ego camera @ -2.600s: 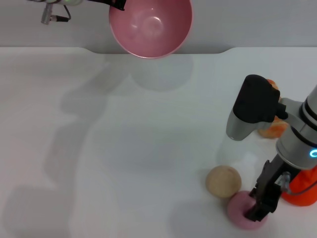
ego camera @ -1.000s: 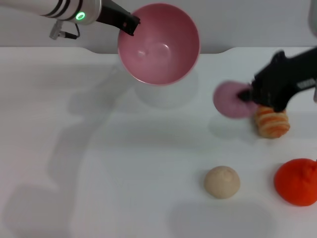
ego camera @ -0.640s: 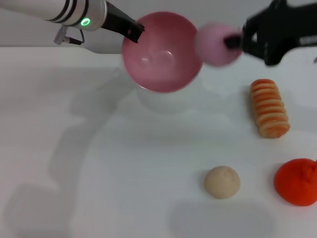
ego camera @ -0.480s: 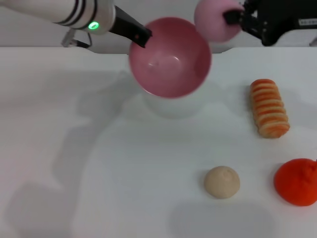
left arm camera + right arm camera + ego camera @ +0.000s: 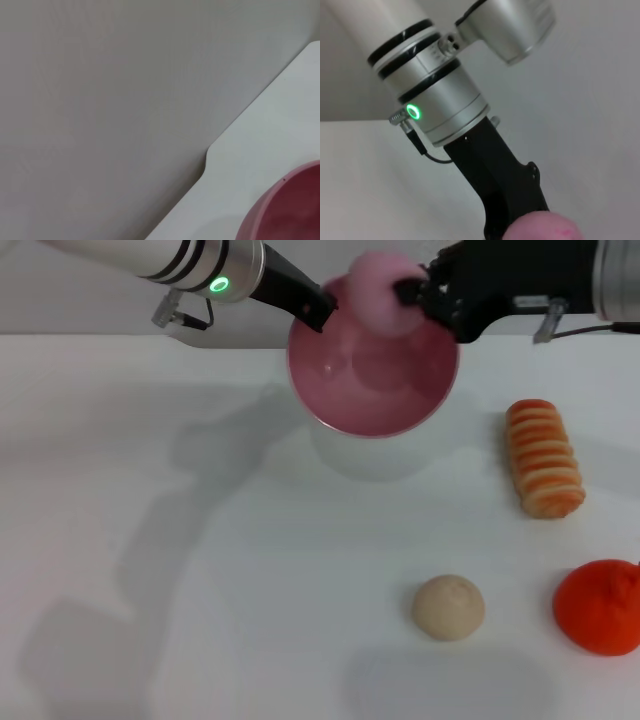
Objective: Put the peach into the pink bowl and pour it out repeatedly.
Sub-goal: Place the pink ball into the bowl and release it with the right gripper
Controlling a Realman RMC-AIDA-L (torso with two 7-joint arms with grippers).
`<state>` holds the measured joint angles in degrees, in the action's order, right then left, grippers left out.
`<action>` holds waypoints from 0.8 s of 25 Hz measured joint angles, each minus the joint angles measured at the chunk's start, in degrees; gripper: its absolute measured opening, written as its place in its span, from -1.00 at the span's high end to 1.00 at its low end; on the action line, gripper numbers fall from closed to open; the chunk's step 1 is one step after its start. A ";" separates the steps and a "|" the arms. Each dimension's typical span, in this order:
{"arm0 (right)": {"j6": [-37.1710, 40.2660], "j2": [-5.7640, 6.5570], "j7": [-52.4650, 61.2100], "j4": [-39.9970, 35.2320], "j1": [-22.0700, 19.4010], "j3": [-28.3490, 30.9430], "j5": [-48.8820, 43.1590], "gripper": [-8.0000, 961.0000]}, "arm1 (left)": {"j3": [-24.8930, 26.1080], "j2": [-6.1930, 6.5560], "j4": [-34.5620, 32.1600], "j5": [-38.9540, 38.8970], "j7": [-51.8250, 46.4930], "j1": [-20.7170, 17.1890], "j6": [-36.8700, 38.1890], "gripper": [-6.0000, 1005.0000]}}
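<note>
In the head view, the pink bowl (image 5: 373, 370) is held clear of the white surface (image 5: 250, 570) by the left gripper (image 5: 318, 312), whose fingers are clamped on the rim at the robot's left side. The peach (image 5: 378, 294) is pinched in the fingers of the right gripper (image 5: 412, 290), over the bowl's far rim. A striped orange piece (image 5: 544, 471), a beige ball (image 5: 449, 607) and an orange-red fruit (image 5: 600, 606) lie on the surface, well apart from the bowl. Only an edge of the bowl (image 5: 285, 210) is caught by the left wrist view. The left arm's wrist with its green light (image 5: 413, 111) and a sliver of the peach (image 5: 545, 227) are shown in the right wrist view.
</note>
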<state>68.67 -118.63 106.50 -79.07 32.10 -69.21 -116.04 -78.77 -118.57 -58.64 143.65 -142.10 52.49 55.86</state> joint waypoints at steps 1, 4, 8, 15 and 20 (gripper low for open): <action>-0.31 -0.01 -0.08 0.38 0.23 -0.24 -0.18 0.87 | 0.00 0.00 0.22 -0.01 0.00 0.19 -0.14 0.89; -1.83 -0.18 -0.32 0.56 0.01 -0.93 -0.15 0.80 | 0.00 0.00 0.42 0.01 0.00 0.34 -0.55 0.89; -2.20 -0.26 -0.35 -0.56 -0.53 -0.97 -0.01 0.71 | 0.17 0.08 0.45 0.18 0.01 0.30 -0.97 0.89; -2.84 -0.29 -0.20 -3.31 -2.73 -0.52 1.31 0.31 | 0.41 0.18 0.48 0.34 0.02 0.14 -1.09 0.89; -9.43 -0.34 -5.40 -5.23 -7.97 0.08 10.90 -0.02 | -0.32 0.19 0.48 0.56 1.10 0.26 -1.58 0.90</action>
<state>59.24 -118.97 101.10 -84.29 24.13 -69.14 -105.14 -79.09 -118.38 -58.16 144.21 -141.01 52.74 54.28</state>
